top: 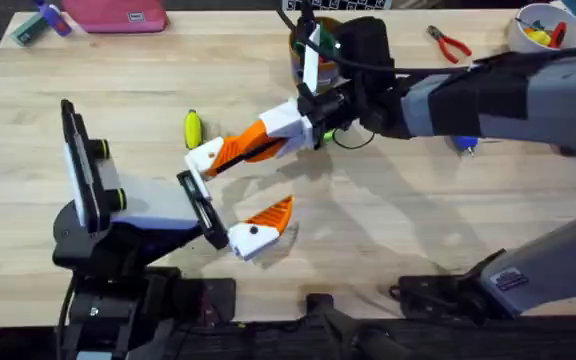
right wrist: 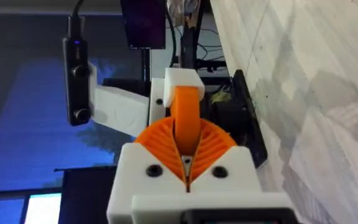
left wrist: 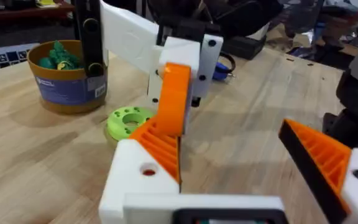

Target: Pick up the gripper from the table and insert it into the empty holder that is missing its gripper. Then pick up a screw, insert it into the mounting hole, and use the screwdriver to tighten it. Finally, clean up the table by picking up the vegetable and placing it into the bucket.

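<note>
Gripper (right wrist: pixel 186 118) clamped in right claw (right wrist: pixel 186 163); left claw (top: pixel 226 197) apart; bucket (left wrist: pixel 68 78) label unreadable.

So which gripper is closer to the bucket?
Right. The right gripper sits a little in front of the bucket; the left gripper is farther off, nearer the arms' bases.
</note>
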You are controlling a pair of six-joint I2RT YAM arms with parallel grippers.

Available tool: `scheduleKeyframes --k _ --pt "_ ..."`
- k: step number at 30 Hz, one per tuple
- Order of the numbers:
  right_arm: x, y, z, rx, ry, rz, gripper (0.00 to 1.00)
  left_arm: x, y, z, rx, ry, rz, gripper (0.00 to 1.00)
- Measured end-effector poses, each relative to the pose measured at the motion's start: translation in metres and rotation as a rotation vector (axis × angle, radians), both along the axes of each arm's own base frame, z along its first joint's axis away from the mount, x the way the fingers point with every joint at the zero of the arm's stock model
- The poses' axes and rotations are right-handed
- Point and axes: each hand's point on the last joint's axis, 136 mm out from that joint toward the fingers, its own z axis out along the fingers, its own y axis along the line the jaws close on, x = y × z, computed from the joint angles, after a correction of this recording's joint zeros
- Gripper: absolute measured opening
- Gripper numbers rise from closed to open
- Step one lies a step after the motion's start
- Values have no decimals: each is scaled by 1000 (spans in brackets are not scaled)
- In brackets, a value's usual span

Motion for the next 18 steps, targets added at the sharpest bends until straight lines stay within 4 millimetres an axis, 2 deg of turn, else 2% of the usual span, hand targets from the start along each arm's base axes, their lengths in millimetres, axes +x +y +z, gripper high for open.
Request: scheduleKeyframes --k 18 --pt "-3 6 0 -27 46 -5 9 1 0 0 -3 7 4 985"
